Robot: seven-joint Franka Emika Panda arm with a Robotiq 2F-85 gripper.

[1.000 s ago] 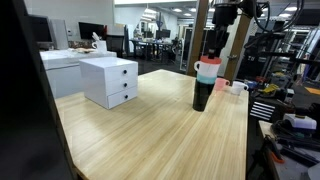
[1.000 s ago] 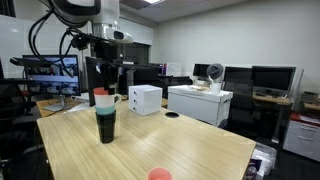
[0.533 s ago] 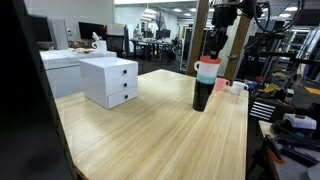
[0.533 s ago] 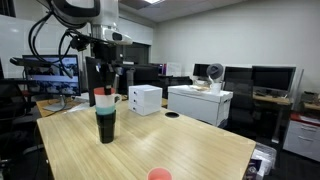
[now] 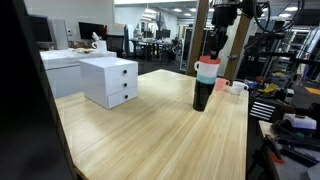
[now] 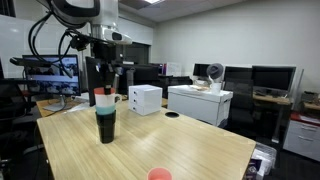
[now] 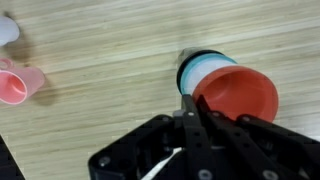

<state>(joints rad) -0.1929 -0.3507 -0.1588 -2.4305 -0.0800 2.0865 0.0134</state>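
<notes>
My pincer (image 7: 190,100) hangs straight down over a stack of cups (image 5: 204,83) that stands upright on the wooden table (image 5: 150,130). The stack shows in both exterior views: a black cup (image 6: 105,129) at the bottom, a pale white-and-teal one (image 7: 205,67) above it, and a red cup (image 7: 240,95) on top with its mouth open upward.

In the wrist view my two fingers (image 7: 186,118) are drawn together with only a thin slit between them. Their tips sit right at the near rim of the red cup. I cannot tell whether the rim is nipped between them or whether they only touch it. In an exterior view my pincer (image 5: 213,52) meets the top of the stack, and the black cup rests on the table.

A small pink cup (image 7: 18,85) stands upright on the table, well apart from the stack, with a white thing (image 7: 5,30) just beyond it at the frame's edge. A white drawer unit (image 5: 110,80) stands farther off on the same table, and a red round object (image 6: 158,175) shows at the near edge of the table in an exterior view
</notes>
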